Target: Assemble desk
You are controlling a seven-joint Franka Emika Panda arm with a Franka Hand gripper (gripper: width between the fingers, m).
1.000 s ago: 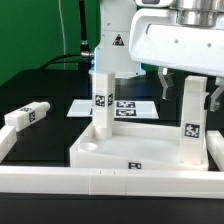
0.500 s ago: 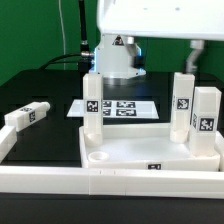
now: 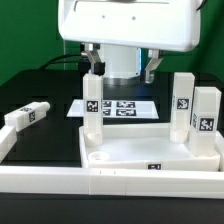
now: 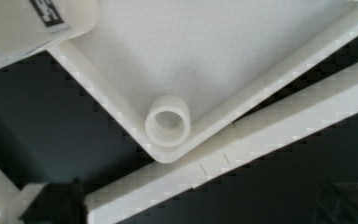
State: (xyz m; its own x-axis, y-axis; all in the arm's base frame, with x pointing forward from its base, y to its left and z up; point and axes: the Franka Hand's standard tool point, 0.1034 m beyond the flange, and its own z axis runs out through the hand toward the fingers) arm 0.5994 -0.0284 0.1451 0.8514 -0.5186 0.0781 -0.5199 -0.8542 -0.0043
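Desk panel (image 3: 150, 152): you see it lying flat on the black bench, rim upward, pushed into the front corner formed by the long white rails (image 3: 60, 182). An open round corner socket (image 3: 97, 157) sits at its near end on the exterior view's left; the wrist view shows the same socket (image 4: 167, 122) empty, close against a rail.

Legs, upright on the panel: you can count three. One (image 3: 93, 108) stands at the far corner on the exterior view's left; two, (image 3: 182, 100) and (image 3: 206, 115), stand close together at the exterior view's right end. Each carries a black-and-white tag.

Leg, loose (image 3: 26, 116): it lies on its side near the bench's edge at the exterior view's left, well apart from the panel.

Marker board (image 3: 125, 109): flat on the bench behind the panel.

Gripper (image 3: 120, 66): it hangs above the near side of the panel, fingers (image 3: 92, 63) spread wide apart, nothing between them.
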